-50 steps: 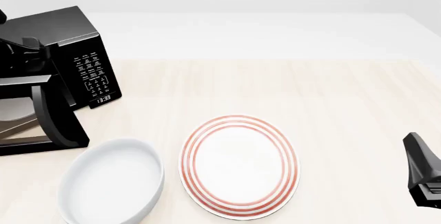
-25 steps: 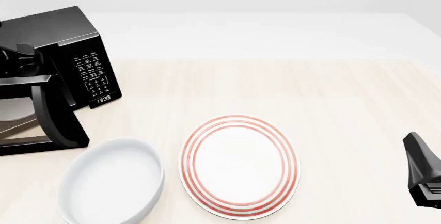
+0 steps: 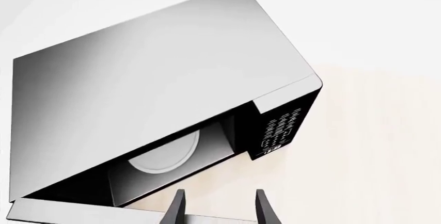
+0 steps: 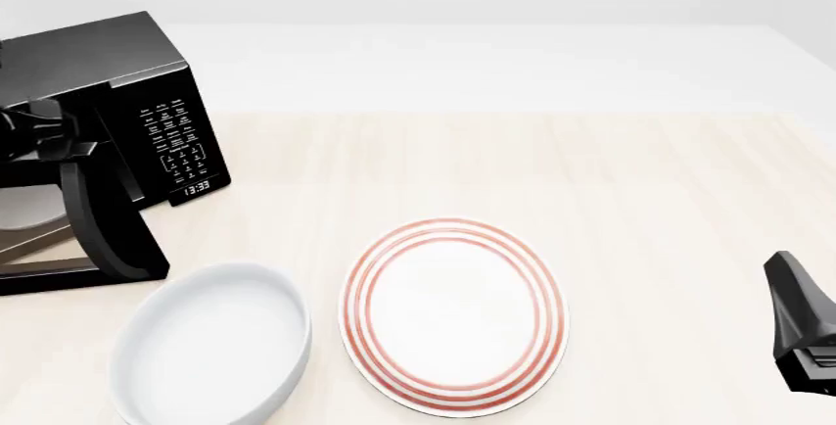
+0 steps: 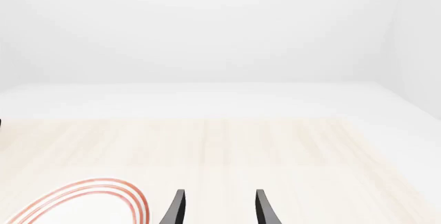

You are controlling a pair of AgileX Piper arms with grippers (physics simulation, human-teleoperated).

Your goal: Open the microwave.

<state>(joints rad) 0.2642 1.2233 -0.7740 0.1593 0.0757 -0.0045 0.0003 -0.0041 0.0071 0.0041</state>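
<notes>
The black microwave [image 4: 131,63] stands at the table's far left, with its white-labelled keypad [image 4: 176,141] and a small clock [image 4: 196,188]. Its door [image 4: 112,219] is only partly open toward the near side. My left gripper [image 4: 50,131] hovers over the open front, just above the door's top edge. In the left wrist view the microwave's top [image 3: 158,79], the pale turntable [image 3: 165,154] and the keypad [image 3: 279,133] show; the left gripper [image 3: 220,211] is open, with the door's edge [image 3: 69,213] below it. My right gripper [image 4: 800,332] rests near right, open in its wrist view [image 5: 220,211].
A white bowl [image 4: 215,347] sits near left, just in front of the open door. A white plate with red rings [image 4: 455,312] lies near the middle, and its rim shows in the right wrist view [image 5: 90,201]. The light wooden table [image 4: 627,190] extends right.
My left gripper has come down and nearer, from beside the microwave's top front to just above the open door. The door, the microwave and the right arm have not moved.
</notes>
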